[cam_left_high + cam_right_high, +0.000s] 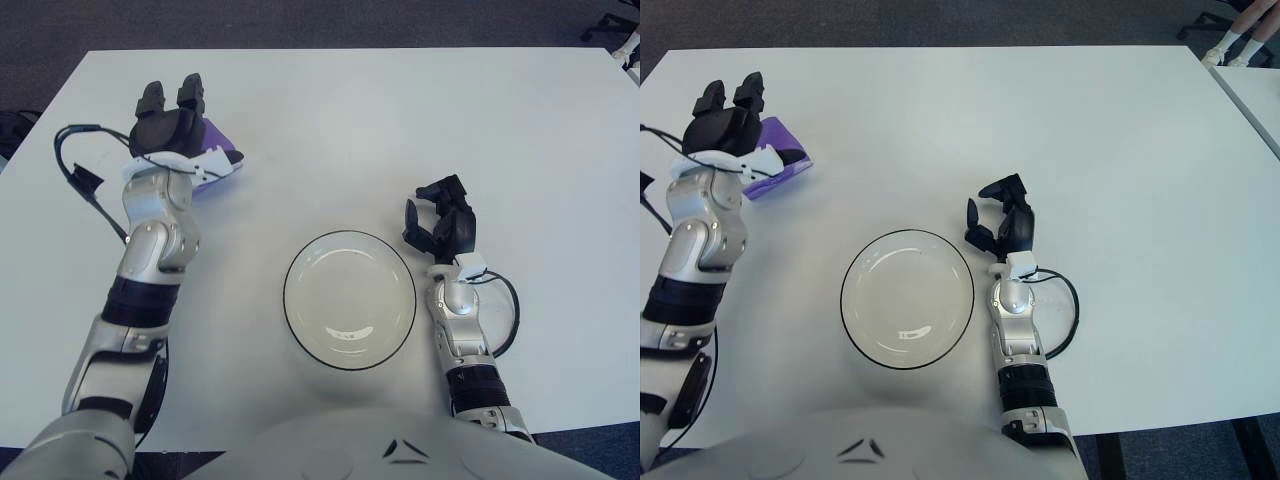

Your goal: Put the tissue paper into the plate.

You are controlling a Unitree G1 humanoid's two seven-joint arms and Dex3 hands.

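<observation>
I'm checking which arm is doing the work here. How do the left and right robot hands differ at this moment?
The left robot hand is reached far out over the purple tissue pack, covering most of it; the right robot hand shows near the robot, beside the plate, on its right. The left is by the task object; the right holds nothing, fingers loosely curled. Both are black and three-fingered.

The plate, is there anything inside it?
No, the plate holds nothing. The purple tissue pack sits far left, mostly hidden under the left hand. The right hand shows beside the plate.
</observation>
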